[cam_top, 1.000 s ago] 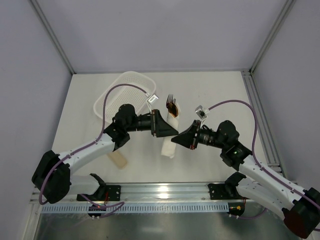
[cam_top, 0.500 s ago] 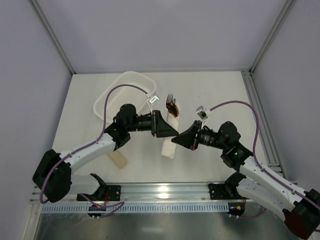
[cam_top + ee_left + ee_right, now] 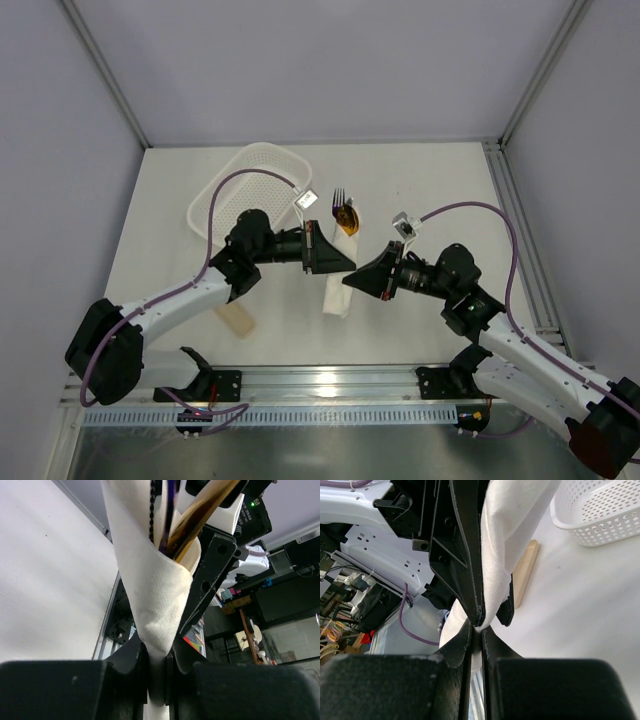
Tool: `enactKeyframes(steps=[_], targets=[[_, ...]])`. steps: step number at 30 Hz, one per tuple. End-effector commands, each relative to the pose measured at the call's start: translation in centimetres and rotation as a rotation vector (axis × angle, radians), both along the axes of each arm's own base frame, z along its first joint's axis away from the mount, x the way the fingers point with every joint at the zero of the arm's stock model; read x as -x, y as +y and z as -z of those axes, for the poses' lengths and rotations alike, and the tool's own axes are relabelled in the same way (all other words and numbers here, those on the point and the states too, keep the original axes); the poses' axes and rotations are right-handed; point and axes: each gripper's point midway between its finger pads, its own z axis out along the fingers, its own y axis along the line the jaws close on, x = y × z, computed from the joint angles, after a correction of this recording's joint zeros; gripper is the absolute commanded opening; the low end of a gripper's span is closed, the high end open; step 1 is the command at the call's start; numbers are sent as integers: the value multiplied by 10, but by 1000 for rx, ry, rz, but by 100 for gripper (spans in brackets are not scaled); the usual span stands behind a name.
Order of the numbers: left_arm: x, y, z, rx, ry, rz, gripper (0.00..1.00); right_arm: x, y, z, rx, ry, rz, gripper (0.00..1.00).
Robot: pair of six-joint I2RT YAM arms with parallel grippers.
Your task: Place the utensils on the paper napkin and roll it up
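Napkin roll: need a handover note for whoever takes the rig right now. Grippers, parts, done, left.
Grippers: left gripper shut on the paper napkin; right gripper shut on it from the opposite side.
Parts: utensils inside the roll, heads poking out the far end. Roll is mid-table between the arms. White basket far left, beige slab near left.
Done: utensils wrapped in the napkin.
Left: probably tighten the roll, set it down, release both.

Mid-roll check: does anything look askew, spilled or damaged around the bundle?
Nothing spilled or damaged. The paper napkin wraps the utensils, whose heads stick out its far end, where the wrap flares loosely. The left gripper and right gripper both pinch it.
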Motion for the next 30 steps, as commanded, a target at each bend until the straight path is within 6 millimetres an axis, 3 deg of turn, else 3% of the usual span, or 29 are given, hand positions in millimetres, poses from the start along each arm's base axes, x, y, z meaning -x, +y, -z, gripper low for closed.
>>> enactKeyframes(steps=[1, 4, 8, 14, 15, 21, 23, 25, 26, 30], targets=[[9, 1, -14, 41, -33, 39, 10, -4, 0, -33, -83, -114, 20, 4], [7, 0, -17, 45, -37, 33, 0, -5, 0, -32, -73, -104, 21, 4], [-1, 0, -18, 37, -34, -1, 0, -7, -1, -27, -40, -71, 31, 9], [-30, 6, -25, 40, -16, -81, 0, -8, -12, -24, 13, -62, 78, 39], [-42, 12, -27, 41, -14, -113, 0, -5, -14, -25, 18, -70, 75, 47], [-101, 46, -37, -21, -33, -237, 0, 5, -30, -39, 4, -116, 120, 65], [-139, 69, -30, -91, -24, -313, 0, 7, -33, -41, 19, -118, 129, 68], [-162, 85, -26, -117, -5, -340, 0, 8, -37, -46, 26, -144, 142, 69], [-187, 101, -20, -131, 21, -379, 0, 8, -38, -45, 38, -140, 149, 69], [-242, 137, -3, -171, 69, -436, 0, 12, -44, -51, 44, -170, 157, 71]])
